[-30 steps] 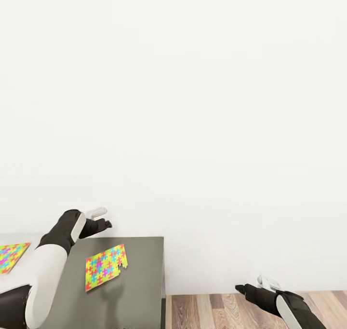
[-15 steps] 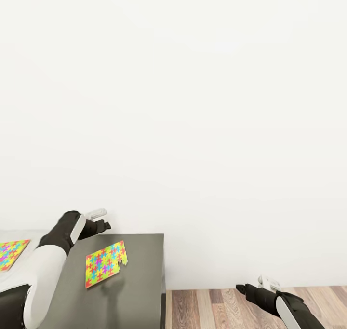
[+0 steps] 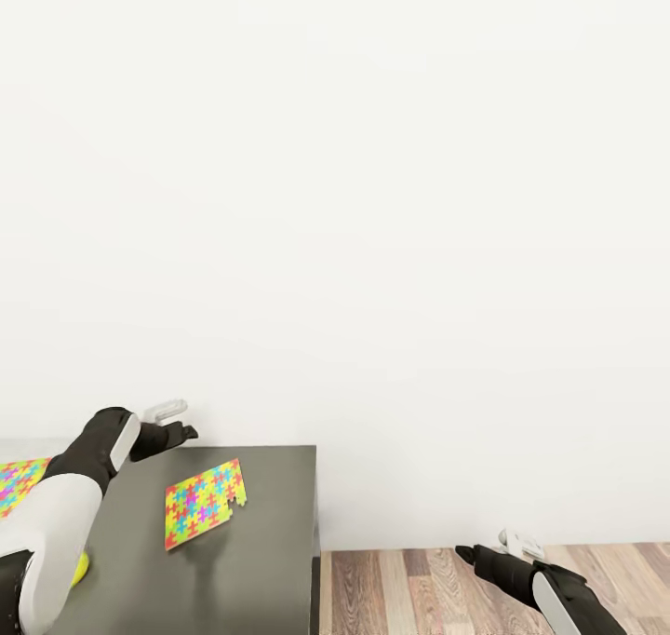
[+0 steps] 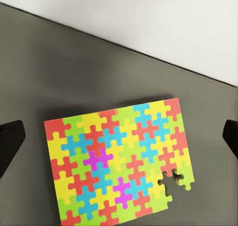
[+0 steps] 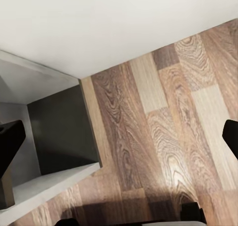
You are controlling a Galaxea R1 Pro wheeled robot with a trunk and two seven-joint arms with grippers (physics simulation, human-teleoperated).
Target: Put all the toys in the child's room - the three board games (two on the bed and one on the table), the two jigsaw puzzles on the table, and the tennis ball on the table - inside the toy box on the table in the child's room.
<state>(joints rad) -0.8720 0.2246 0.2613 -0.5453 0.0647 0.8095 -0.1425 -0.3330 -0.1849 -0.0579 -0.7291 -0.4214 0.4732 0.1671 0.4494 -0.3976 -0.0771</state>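
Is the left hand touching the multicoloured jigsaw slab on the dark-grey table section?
Apart. The left wrist view shows the jigsaw slab lying flat between the open left hand's fingertips, with bare table on both sides.

A yellow-heavy jigsaw lies flat on my dark table; another far left; ball near-left.

Domestic room, child's by look of contents; plain white wall; wood-plank floor beyond table's right edge; low dark-grey table against wall; multicoloured jigsaw puzzle flat near table's rear edge; second puzzle on lighter section at left; yellow-green ball near front left.
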